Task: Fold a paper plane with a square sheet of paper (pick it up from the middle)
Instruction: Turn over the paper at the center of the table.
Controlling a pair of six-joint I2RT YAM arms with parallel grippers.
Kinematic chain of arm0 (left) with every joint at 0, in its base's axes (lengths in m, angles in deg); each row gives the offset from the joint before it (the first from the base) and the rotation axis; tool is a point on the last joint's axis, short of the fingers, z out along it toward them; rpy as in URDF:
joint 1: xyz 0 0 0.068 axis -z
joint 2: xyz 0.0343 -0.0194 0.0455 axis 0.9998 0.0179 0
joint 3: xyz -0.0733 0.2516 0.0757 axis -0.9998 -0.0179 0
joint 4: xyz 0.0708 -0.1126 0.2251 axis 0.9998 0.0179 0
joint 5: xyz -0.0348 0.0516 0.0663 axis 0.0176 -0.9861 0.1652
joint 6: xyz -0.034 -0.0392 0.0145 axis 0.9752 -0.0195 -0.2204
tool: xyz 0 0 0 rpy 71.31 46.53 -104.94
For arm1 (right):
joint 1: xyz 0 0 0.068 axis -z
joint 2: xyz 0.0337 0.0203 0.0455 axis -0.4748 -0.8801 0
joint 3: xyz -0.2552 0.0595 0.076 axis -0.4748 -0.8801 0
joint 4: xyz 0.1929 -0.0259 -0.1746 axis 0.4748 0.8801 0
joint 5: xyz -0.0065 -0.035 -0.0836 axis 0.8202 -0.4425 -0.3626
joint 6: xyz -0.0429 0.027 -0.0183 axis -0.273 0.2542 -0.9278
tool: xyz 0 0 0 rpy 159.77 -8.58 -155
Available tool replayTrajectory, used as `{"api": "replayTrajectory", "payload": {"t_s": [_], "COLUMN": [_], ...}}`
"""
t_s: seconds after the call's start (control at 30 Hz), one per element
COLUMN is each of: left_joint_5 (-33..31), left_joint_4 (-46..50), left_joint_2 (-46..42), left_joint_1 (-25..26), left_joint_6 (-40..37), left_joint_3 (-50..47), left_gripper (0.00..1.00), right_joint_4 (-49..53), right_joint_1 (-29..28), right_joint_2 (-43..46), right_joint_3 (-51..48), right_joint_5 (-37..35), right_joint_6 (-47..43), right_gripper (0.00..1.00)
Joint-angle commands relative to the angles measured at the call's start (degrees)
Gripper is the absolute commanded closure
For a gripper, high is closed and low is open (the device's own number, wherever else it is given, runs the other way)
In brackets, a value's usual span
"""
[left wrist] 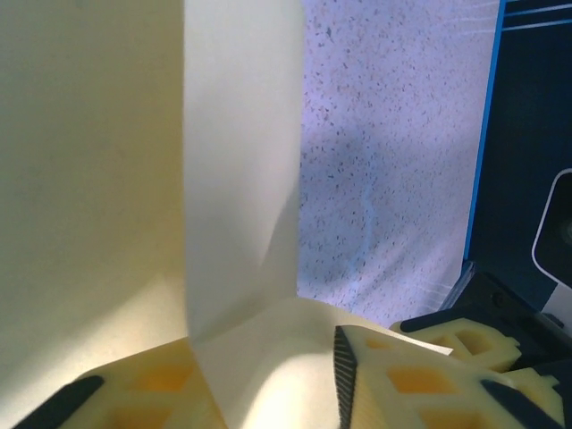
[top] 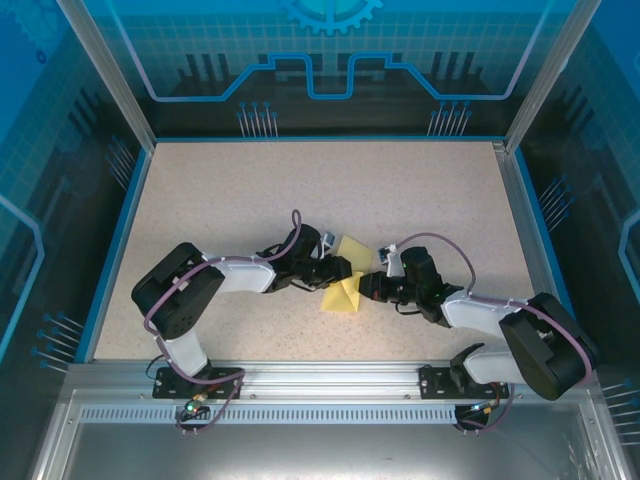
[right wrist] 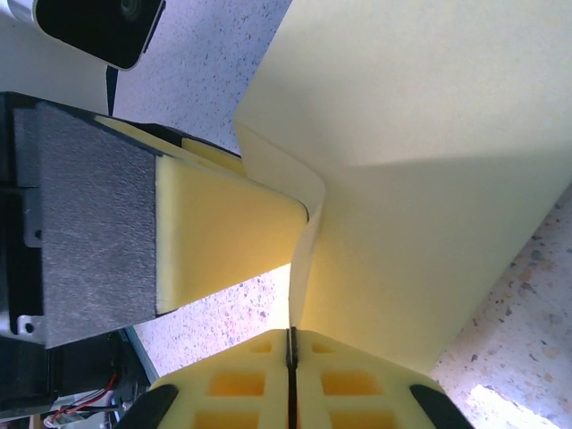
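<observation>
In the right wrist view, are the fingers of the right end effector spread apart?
No, the right end effector is shut, its fingers pressed together on the edge of the yellow paper.

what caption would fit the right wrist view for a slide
Right hand shut on the edge of the creased yellow paper sheet, with the speckled table behind.
</observation>
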Motion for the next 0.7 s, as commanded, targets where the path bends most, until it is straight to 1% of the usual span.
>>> {"api": "replayTrajectory", "payload": {"t_s": [0.0,0.1,0.17,0.3,0.47,0.6,0.67], "left_joint_5": [0.7,0.8,0.6,0.3,0.5,1.1,1.5], "left_joint_4": [1.0,1.7,2.2,3.8,5.9,7.0,7.1], "left_joint_2": [-1.0,-1.2,-1.5,-2.6,-4.2,-5.6,-6.2], "left_joint_1": [-0.4,-0.3,-0.3,-0.3,-0.6,-0.8,-0.9], "left_joint_6": [-0.6,-1.0,-1.1,-2.0,-2.5,-2.2,-1.7], "left_joint_3": [0.2,0.5,0.7,1.5,3.2,4.7,5.1], "left_gripper": [0.73,0.8,0.84,0.87,0.88,0.88,0.88], "right_joint_4": [-0.1,1.4,2.4,4.9,4.6,2.9,2.7], "right_joint_1": [0.9,1.1,1.4,1.9,2.0,2.0,2.1], "right_joint_2": [1.2,2.4,3.5,5.9,7.4,8.6,9.8], "right_joint_3": [-0.6,-0.7,-0.9,-1.7,-2.8,-3.0,-3.2], "right_joint_5": [0.2,-0.5,-1.0,-2.1,-2.1,-1.4,-1.9], "right_joint_6": [0.1,-0.1,-0.1,0.2,2.1,4.6,6.2], "right_gripper": [0.88,0.83,0.76,0.63,0.43,0.31,0.22]}}
